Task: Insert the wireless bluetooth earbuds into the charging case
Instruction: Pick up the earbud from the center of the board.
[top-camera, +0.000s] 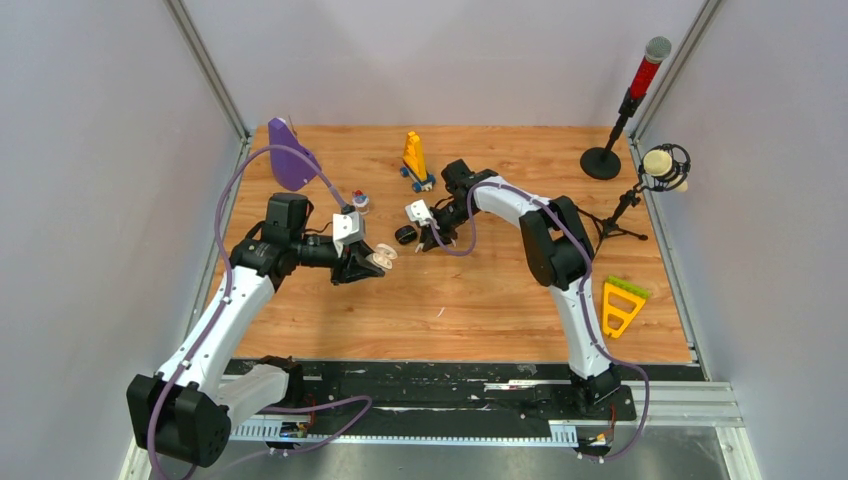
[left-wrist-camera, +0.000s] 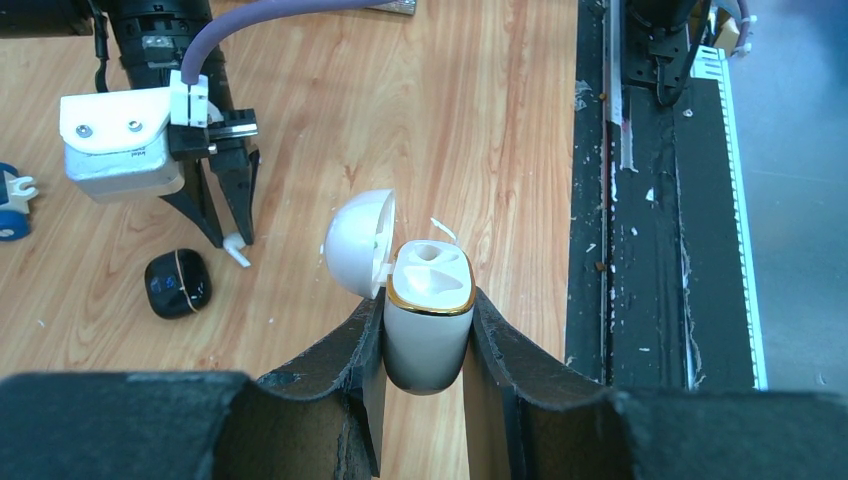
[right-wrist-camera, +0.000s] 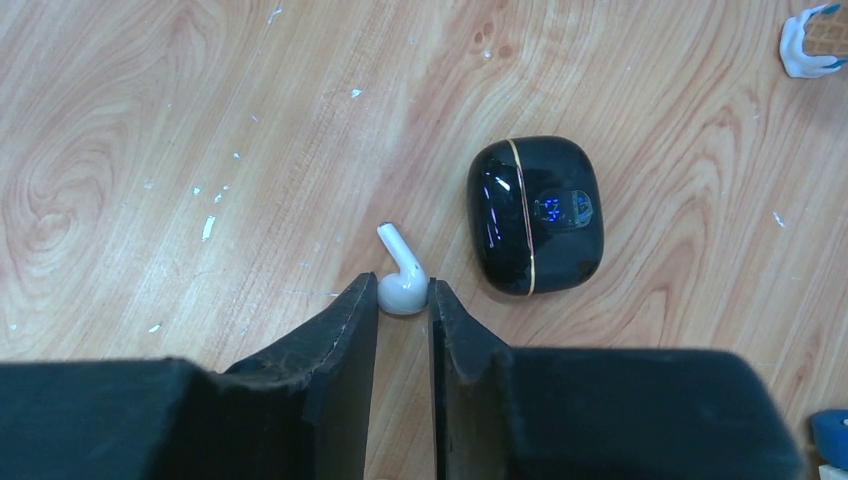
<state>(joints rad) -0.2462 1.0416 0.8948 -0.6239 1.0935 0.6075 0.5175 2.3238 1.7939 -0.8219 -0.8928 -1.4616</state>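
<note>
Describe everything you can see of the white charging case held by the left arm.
The white charging case is a glossy, pebble-shaped shell, plastic by the look of it, with a thin gold rim around its mouth. Its domed lid is swung open to one side, showing two moulded sockets, both apparently empty. The left gripper clamps its sides between dark fingers, mouth toward the wrist camera, seemingly clear of the wooden table. Nothing else touches it.
</note>
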